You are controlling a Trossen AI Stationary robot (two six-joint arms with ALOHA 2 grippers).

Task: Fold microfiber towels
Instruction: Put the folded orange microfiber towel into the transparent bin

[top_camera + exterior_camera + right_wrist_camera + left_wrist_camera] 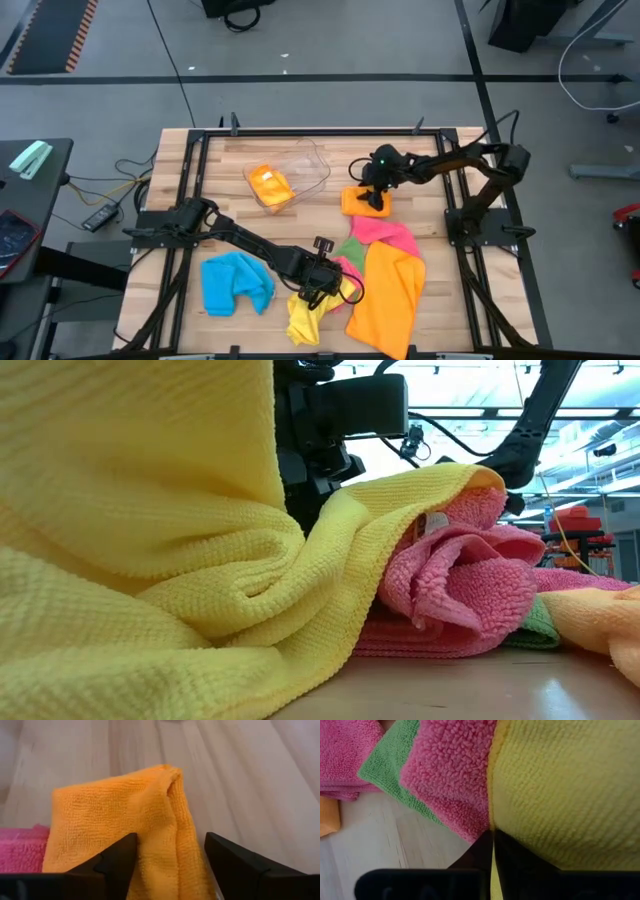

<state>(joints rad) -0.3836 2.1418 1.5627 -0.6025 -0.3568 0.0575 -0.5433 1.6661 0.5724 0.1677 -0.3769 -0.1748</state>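
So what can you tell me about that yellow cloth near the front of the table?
The yellow towel is a soft cloth with a fine ribbed, looped weave, bright and plain in colour. It is crumpled, not folded, part bunched on the wooden table and part lifted, hanging in folds. The left gripper is shut on its edge. It lies against a pink towel, which it partly drapes over, with a blue towel off to one side.

No legible text, label, brand, number or sign found in any view. A small tag showing in the low view is too small to read.
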